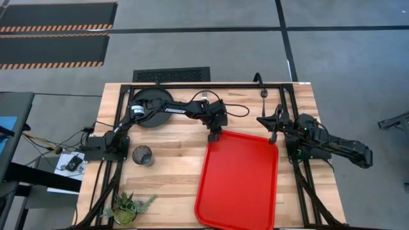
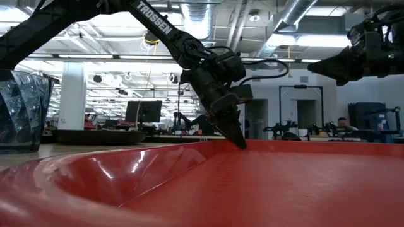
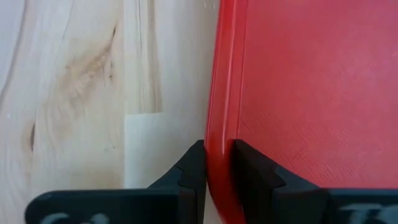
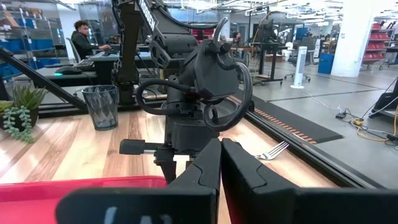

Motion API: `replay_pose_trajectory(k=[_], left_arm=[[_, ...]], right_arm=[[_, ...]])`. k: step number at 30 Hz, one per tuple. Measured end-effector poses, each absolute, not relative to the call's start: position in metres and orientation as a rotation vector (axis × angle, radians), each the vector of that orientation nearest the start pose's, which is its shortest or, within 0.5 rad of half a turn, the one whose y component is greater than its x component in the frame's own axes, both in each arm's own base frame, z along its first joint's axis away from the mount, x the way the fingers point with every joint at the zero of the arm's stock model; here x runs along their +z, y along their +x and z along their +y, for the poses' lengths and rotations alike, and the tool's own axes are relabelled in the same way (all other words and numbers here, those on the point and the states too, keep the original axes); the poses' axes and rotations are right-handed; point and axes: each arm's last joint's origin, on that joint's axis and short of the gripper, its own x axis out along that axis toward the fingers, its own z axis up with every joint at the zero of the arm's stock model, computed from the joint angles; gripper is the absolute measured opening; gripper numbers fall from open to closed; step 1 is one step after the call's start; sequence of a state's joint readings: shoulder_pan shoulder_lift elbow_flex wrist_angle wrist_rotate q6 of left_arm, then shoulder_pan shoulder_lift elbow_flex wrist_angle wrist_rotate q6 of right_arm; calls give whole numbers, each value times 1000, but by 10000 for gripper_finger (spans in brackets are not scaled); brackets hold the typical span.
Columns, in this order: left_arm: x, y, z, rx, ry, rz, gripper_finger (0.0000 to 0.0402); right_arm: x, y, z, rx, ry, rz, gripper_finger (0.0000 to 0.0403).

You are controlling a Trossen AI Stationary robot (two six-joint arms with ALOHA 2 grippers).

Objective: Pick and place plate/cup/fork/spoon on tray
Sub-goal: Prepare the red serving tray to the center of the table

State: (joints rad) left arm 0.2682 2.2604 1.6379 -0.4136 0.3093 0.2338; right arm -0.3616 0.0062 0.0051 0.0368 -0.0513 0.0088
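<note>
Tray point(image 1: 239, 182), red and empty, fills the lower centre of the high view; stiff, light, slick plastic, best held by its raised rim. Left claw point(image 3: 219, 163) pinches that rim at the upper-left corner. Right claw point(image 1: 273, 136) hangs closed, empty. Tabletop point(image 1: 172, 163) is pale wood; open workshop beyond.

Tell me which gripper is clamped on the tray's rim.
The left gripper, its fingers straddling the red tray rim at the far-left corner; the right gripper hangs clear, holding nothing.
</note>
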Motion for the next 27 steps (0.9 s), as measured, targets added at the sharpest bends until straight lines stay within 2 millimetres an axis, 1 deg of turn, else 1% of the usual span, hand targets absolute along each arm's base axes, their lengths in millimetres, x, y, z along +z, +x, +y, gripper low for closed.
replay_pose_trajectory(k=[3,5,9,15,20,27], left_arm=[[136,454,118,-141,-85,978,51],[146,451,121,-121,-98,977,50],[168,442,134,-60,-152,947,47],[192,429,156,44,-263,909,29],[197,419,167,113,-323,937,29],[203,416,166,147,-373,945,24]], right_arm=[[168,92,-33,-310,1,-37,38],[168,92,-33,-310,1,-37,38],[168,92,-33,-310,1,-37,38],[168,92,-33,-310,1,-37,38],[168,92,-33,-310,1,-37,38],[168,92,-33,-310,1,-37,38]])
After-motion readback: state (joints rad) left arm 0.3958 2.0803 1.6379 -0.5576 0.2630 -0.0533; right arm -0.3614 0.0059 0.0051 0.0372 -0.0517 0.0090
